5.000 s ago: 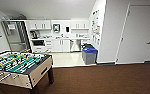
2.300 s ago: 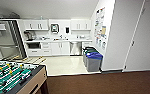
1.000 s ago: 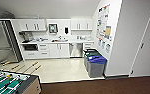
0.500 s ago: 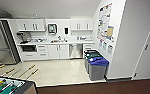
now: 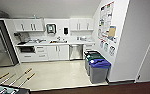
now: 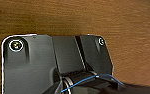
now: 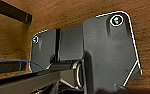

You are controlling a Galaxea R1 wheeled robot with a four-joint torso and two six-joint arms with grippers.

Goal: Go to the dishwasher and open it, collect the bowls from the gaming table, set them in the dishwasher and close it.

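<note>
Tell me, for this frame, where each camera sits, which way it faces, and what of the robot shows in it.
Head view: high on the robot, looking forward and down into a kitchenette with the stainless dishwasher under the counter, bins to the right, and foosball rods at lower left.
Left wrist view: on the left arm's wrist, facing brown wood-grain floor; the robot's dark plate shows.
Right wrist view: on the right wrist, facing the same kind of floor; its dark plate shows.
Shared: both wrist views show brown floor and a blue cable.
</note>
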